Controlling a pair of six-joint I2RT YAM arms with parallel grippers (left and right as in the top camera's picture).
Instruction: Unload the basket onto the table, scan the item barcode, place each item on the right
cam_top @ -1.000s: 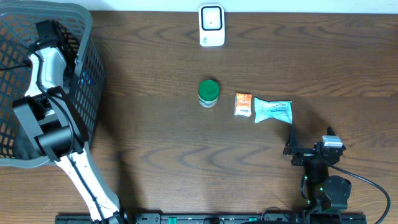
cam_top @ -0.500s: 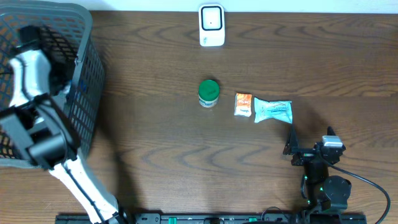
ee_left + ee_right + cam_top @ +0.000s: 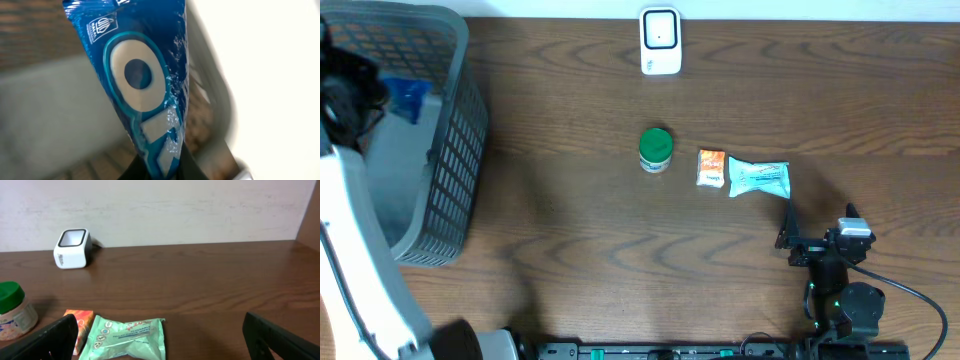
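Dark wood-grain bench [image 3: 570, 250], pale wall behind; left gripper [image 3: 161, 167] clamped tight on one end of a glossy blue packet [image 3: 145, 85], crinkled film, over the grey lattice basket [image 3: 460, 200] at far left; this grip likely leaves the printed faces free for the boxy white scanner [image 3: 660, 41], well apart; right gripper [image 3: 165, 340] gapes wide, empty, near the green-lidded jar [image 3: 655, 149], orange sachet [image 3: 711, 167] and mint pouch [image 3: 758, 178].

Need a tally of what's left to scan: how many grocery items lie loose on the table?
3: a green-lidded jar mid-table, an orange packet just right of it, a pale green pouch beside that. The basket may hide more; the left claw grips a blue packet.
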